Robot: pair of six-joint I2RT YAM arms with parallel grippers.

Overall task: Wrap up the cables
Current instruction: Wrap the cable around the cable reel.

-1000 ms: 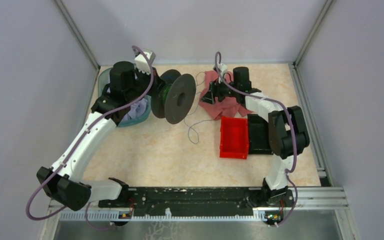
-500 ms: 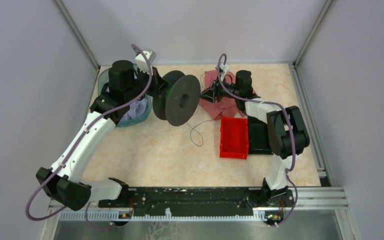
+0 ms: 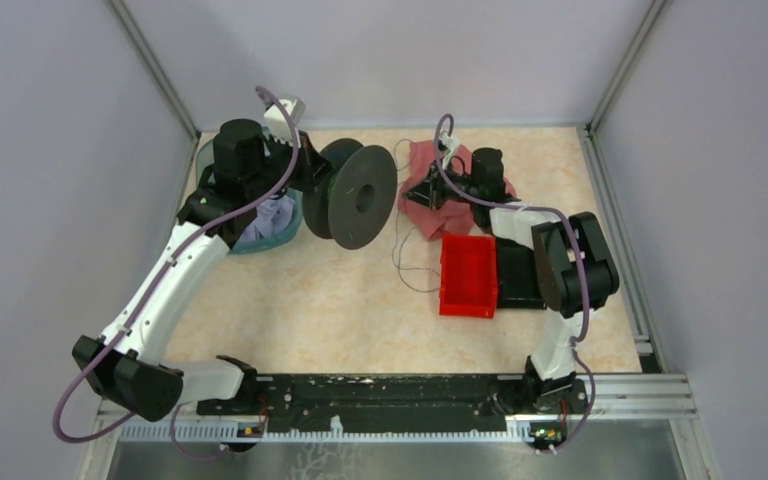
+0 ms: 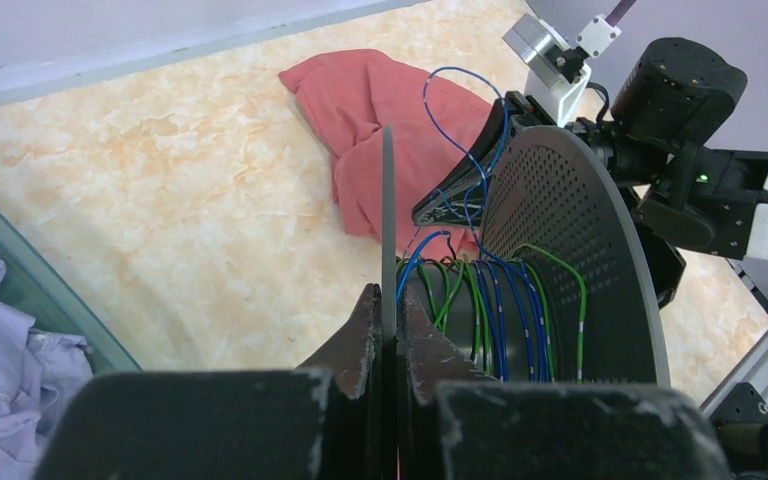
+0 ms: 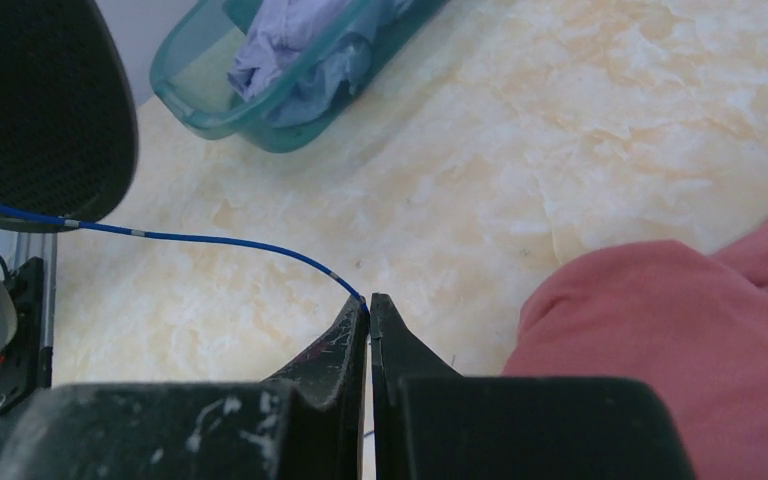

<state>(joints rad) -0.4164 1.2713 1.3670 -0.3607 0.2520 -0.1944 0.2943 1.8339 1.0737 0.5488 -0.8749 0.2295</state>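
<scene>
Winding step in hand. Left end effector [image 4: 388, 305] is clamping the spool [image 3: 362, 196] by its flange. Right end effector [image 5: 368, 302] is pinching the cable [image 5: 210, 240] just right of the spool. Likely next: guiding it taut onto the hub.

Pale lilac-grey walls [image 3: 390, 50] around me on three sides, aluminium corner posts [image 3: 155, 70], my beige marbled surface [image 3: 320, 310], a black mounting rail [image 3: 390, 390] along its near edge.
</scene>
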